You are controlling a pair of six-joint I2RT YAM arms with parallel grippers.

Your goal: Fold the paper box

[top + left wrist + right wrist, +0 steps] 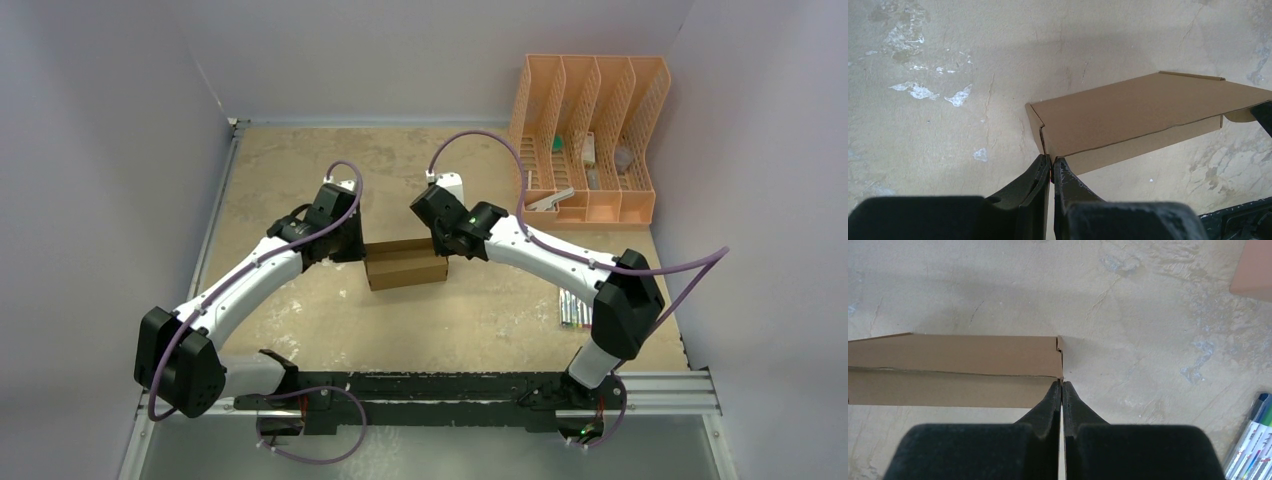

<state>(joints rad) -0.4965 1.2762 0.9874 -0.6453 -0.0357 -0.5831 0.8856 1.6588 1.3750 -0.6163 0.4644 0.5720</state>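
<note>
- One paper box [405, 264], plain brown cardboard and folded into a low, open-topped rectangular carton, lies flat on the table [300, 170]. It sits near the middle, between the two arms, with its long side running left to right.
- There are two grippers, one at each short end of the box.
- The left gripper [1051, 163] has its two fingers pressed almost together, with only a thin slit between them. Their tips touch the far corner of the box's left end. I cannot tell whether a cardboard edge is nipped in the slit.
- The right gripper [1062, 384] has its two fingers pressed together. Their tips touch the far corner of the box's right end, and no flap shows between them.
- In the left wrist view the box's far side wall shows, with the open top beyond its edge.
- One orange file rack [640, 100] with four compartments stands at the far right corner, well apart from the box. It holds a few small items too small to name.
- One pack of coloured markers [573, 310] lies on the table to the near right, beside the right arm.
</note>
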